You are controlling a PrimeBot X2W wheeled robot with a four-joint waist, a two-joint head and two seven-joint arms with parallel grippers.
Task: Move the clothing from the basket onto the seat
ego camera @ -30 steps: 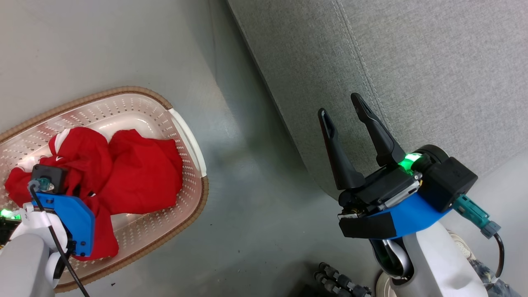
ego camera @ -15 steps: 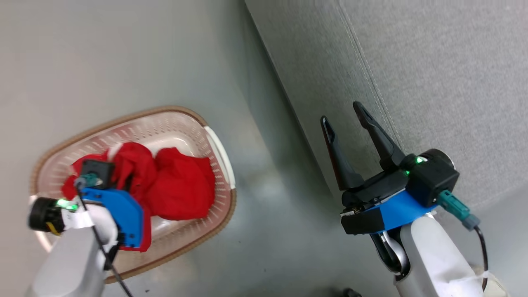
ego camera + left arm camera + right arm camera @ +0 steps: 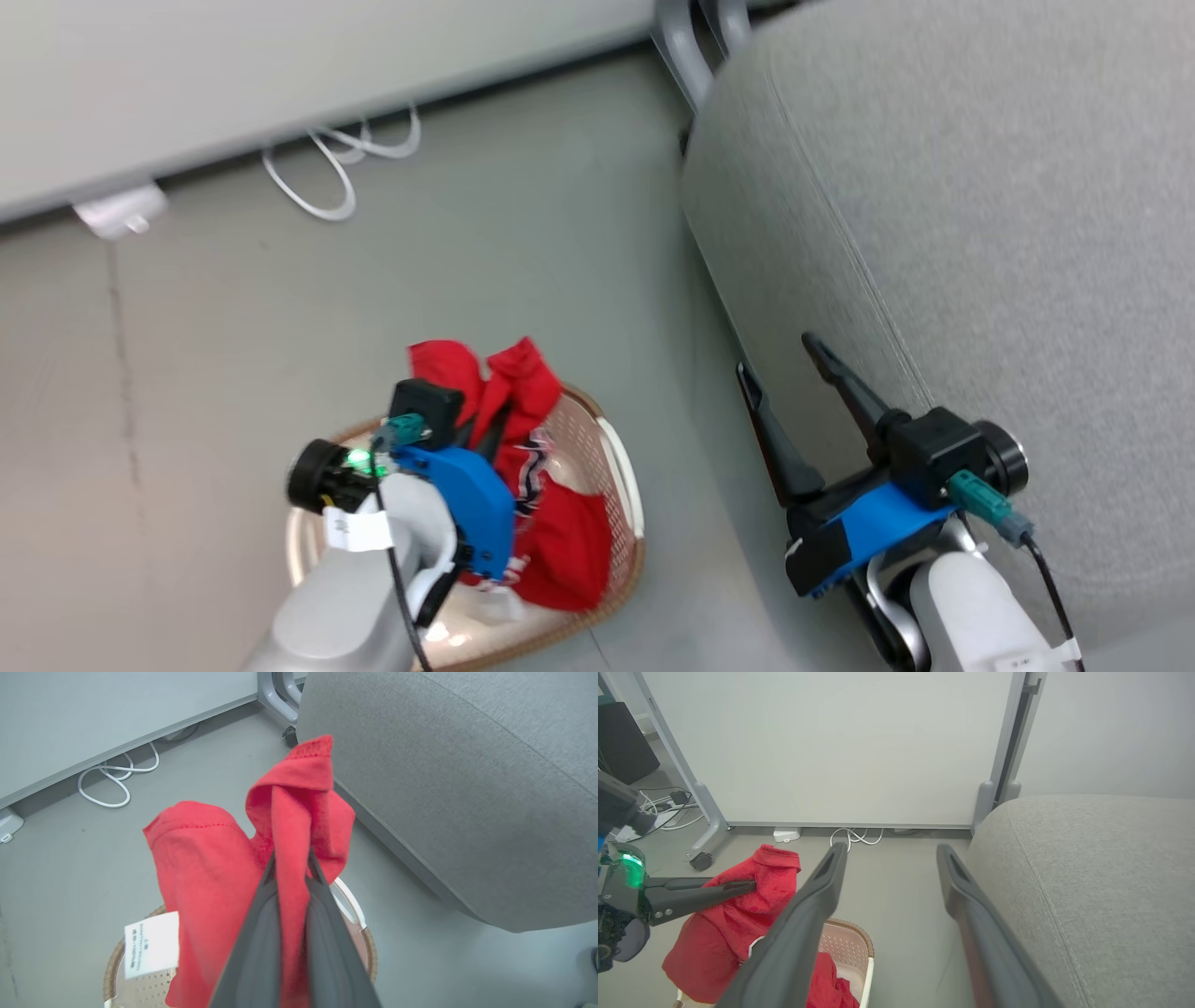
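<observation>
Your left gripper point(image 3: 292, 856) is pinched tight on a fold of the printed red garment point(image 3: 201, 868), which hangs from the fingers above the basket point(image 3: 368, 949). Its white tag point(image 3: 152, 945) dangles at the cloth's lower edge. The other garment point(image 3: 565, 551) lies inside the basket on the side nearest the seat point(image 3: 934, 187). You cannot tell whether the hanging cloth touches it.

Your right gripper point(image 3: 775, 355) has its fingers spread wide with nothing between them. It hovers just beside the seat's side edge, over the strip of floor point(image 3: 523, 233) between basket and seat.

The floor is smooth, dull grey and slightly glossy. The basket stands on it near the seat but apart from it.

The seat is grey woven fabric with a rounded corner and a seam running along its edge.

Beyond the basket stands a pale panel point(image 3: 831, 742) on grey legs, one ending in a castor point(image 3: 701, 861). A white cable point(image 3: 327, 177) loops on the floor at the panel's foot, with a small white box point(image 3: 117, 215) nearby. In the right wrist view a dark cabinet point(image 3: 621, 742) stands at the far left.
</observation>
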